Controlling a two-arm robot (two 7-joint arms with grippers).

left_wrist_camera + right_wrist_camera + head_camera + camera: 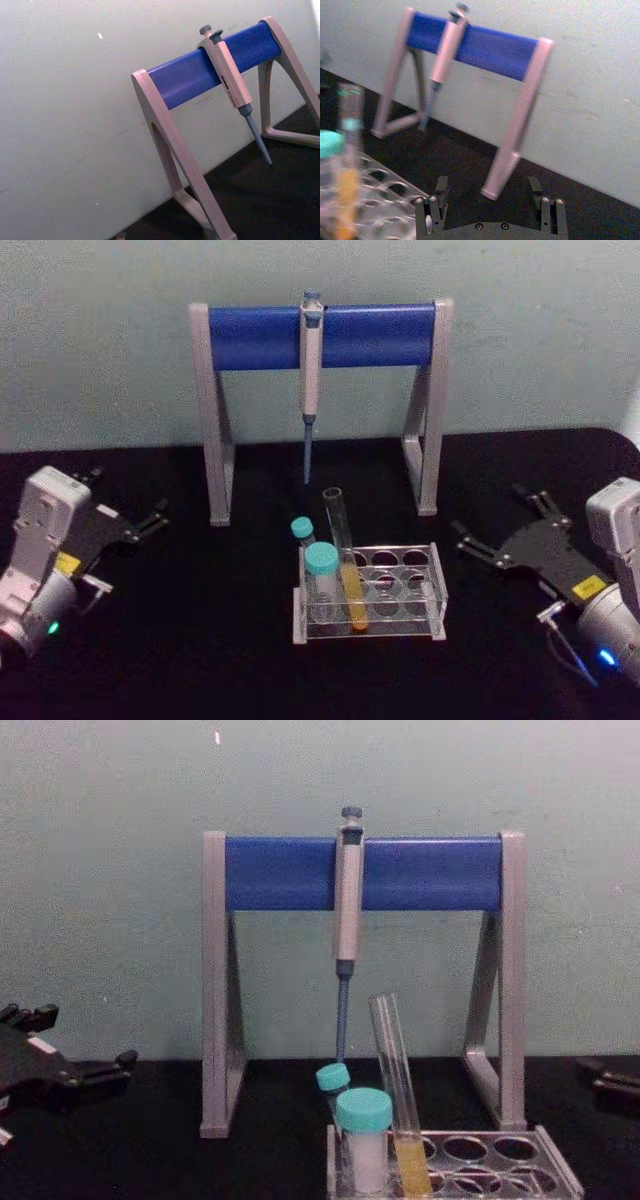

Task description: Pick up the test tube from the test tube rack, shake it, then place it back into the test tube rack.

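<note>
Near-upright in low clear plastic rack (436,585): long yellow-filled glass tube (345,560), 9 o'clock from nearer right gripper (488,510), fingers spread; left gripper (130,492) idle at rack's 9 o'clock, likewise spread.

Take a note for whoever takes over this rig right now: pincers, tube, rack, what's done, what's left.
Left pincer: open, empty, parked far left of the rack.
Right pincer: open, empty, just right of the rack.
Tube: stands tilted in the rack, yellow liquid at the bottom, not gripped.
Done: nothing that shows.
Left: grasp the tube, lift, shake, set it back in the rack.
</note>
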